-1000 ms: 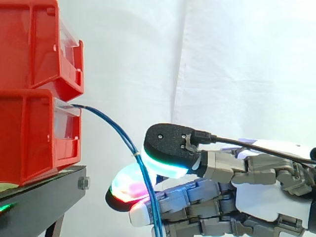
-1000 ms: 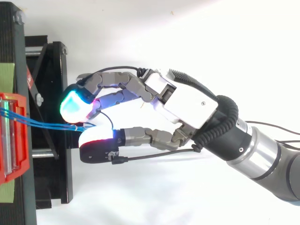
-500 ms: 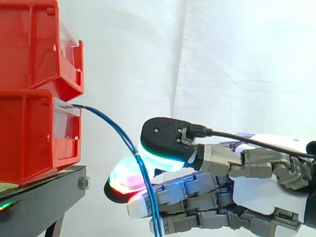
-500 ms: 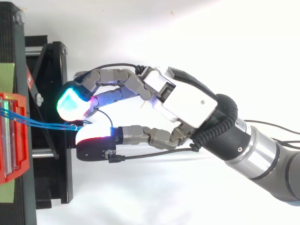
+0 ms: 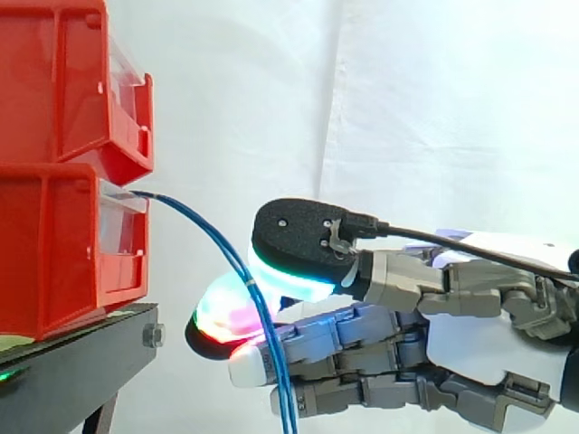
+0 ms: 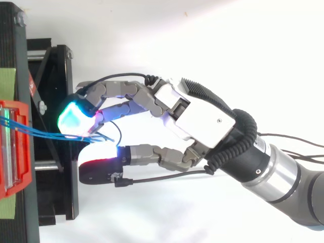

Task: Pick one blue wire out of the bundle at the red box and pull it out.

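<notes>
looks like the grasp step, right at closing on the wire, not yet the pull. got the hand (image 6: 202, 116) curled narrow round the blue wires (image 5: 217, 244), with the thick thumb pad above and a glowing fingertip (image 5: 222, 316) below in the side view, strands threaded between. same story from the top: wires running along the lower edge of the cyan pad (image 6: 71, 119), thumb pad just beside, only a sliver of gap. can't tell how many strands caught in there, could be one, could be several.

found the wires coming out of the front of the lower red box (image 5: 54, 253), arching out and then dropping straight down past the pads and off the bottom edge. slack, not taut.

next up, judging by this: squeeze firm on a single strand, shed the others if more than one caught, then draw back toward the side view's right, away from the box, roughly level, so as to slide it out rather than bend it over the box lip.

around it: second red bin (image 5: 63, 81) stacked on top, both sitting on a black stand (image 5: 81, 362), white curtain (image 5: 434, 117) behind. nothing much blocking the pull path. main snags, as a guess: neighbouring strands lying tight together and likely to drag along, thin wire slipping between fat pads, and maybe the box shifting on the stand under a hard tug.
</notes>
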